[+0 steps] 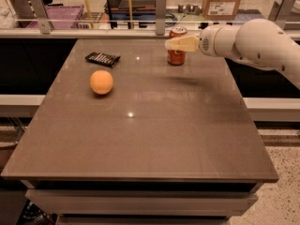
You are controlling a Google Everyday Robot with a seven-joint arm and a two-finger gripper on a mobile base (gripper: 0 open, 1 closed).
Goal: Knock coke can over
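Observation:
The coke can (176,55) is red with a silver top and stands upright near the far edge of the brown table (154,139), right of centre. My gripper (169,44) reaches in from the right on a white arm (248,41). It is open, its beige fingers (183,43) lie across the can's upper half at can height, and the tips point left just past the can. I cannot tell whether it touches the can.
An orange ball (101,82) lies on the left half of the table. A flat black device (102,58) lies behind it. A glass rail with metal posts (161,13) runs along the far edge. A cardboard box (224,1) stands beyond it.

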